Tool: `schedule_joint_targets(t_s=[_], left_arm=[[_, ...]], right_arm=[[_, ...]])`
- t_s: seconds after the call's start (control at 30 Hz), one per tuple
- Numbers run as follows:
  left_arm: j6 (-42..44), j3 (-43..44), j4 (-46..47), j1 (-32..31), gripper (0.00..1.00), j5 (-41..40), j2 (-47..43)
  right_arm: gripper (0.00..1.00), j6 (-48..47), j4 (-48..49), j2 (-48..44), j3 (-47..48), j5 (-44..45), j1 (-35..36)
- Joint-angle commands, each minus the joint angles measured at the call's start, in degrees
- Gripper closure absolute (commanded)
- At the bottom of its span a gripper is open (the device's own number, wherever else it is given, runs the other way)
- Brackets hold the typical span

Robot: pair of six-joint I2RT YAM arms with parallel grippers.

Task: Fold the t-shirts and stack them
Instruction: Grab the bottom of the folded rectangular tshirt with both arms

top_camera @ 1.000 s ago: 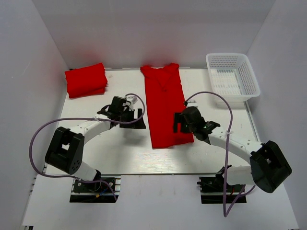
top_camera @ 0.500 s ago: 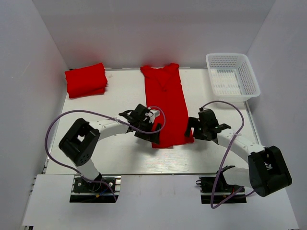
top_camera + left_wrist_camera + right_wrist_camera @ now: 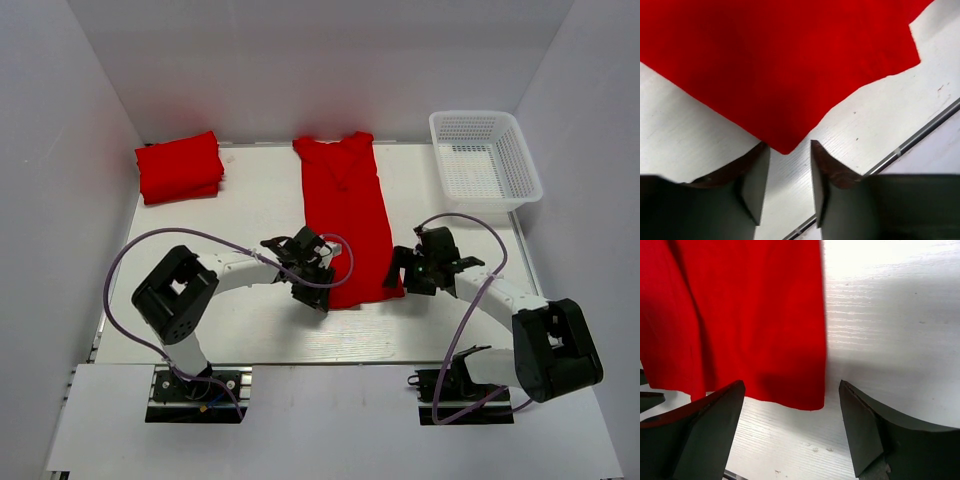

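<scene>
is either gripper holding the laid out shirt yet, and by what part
Nothing is held. Both the left gripper and the right gripper are open, each straddling a near corner of the t-shirt.

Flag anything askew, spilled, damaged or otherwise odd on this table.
Nothing stands out. The long folded t-shirt lies flat mid-table, slightly slanted, near hem a little uneven. The left gripper and right gripper sit open at its near corners. The folded stack and white basket look tidy.

Left arm (image 3: 240,268), right arm (image 3: 490,292): black joints, white links, purple cables (image 3: 452,214), dark wedge fingers (image 3: 757,175).
</scene>
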Motion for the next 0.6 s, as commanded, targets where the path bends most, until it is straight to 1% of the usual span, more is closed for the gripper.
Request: schedule_joint_targets(t_s=[0.0, 0.03, 0.07, 0.13, 0.2, 0.23, 0.27, 0.3, 0.33, 0.37, 0.47, 0.57], left_arm=[[0.1, -0.7, -3.4, -1.1, 0.53, -1.6, 2.7], [-0.6, -0.7, -2.9, -1.1, 0.55, -1.6, 2.7], [-1.1, -0.7, -2.3, -1.1, 0.65, -1.6, 2.7], [-1.7, -0.7, -1.1, -1.1, 0.68, -2.1, 3.2], [-2.3, -0.7, -1.1, -1.1, 0.75, -3.2, 3.2], [-2.3, 0.0, -1.1, -1.1, 0.82, -3.2, 3.7], [-2.3, 0.0, -1.1, -1.1, 0.97, -3.2, 3.7], [-2.3, 0.5, -1.6, -1.1, 1.0, -3.8, 4.3], [-2.8, 0.5, -1.6, -1.1, 1.0, -3.8, 4.3], [-2.8, 0.5, -1.6, -1.1, 1.0, -3.8, 4.3], [-2.8, 0.5, 0.0, -1.1, 1.0, -5.1, 1.7], [-2.8, -0.7, 3.6, -0.6, 1.0, -8.5, -4.3]], right_arm=[[0.19, -1.3, -1.0, 1.3, -0.1, -2.8, -0.3], [0.22, -1.3, -0.6, 1.1, -0.5, -2.6, -0.4], [0.28, -1.3, -0.4, 1.2, -0.8, -2.6, -0.5], [0.46, -1.4, -0.1, 1.4, -1.0, -2.7, -0.5], [0.64, -1.5, 0.0, 1.0, -1.6, -3.2, -0.5], [0.79, -1.4, 0.0, 1.0, -1.6, -3.0, -0.5], [0.84, -1.5, -0.1, 0.3, -1.7, -3.0, -0.5], [0.89, -1.8, -0.2, 0.0, -1.8, -3.0, -0.5], [0.97, -2.0, -0.2, -1.3, -1.9, -2.6, -0.5], [1.0, -2.7, 0.4, -1.6, -2.2, -2.6, -0.5], [1.0, -4.6, 2.0, -3.7, -2.0, -4.1, -0.5], [1.0, -6.0, 3.5, -5.1, -1.0, -4.7, -0.3]])
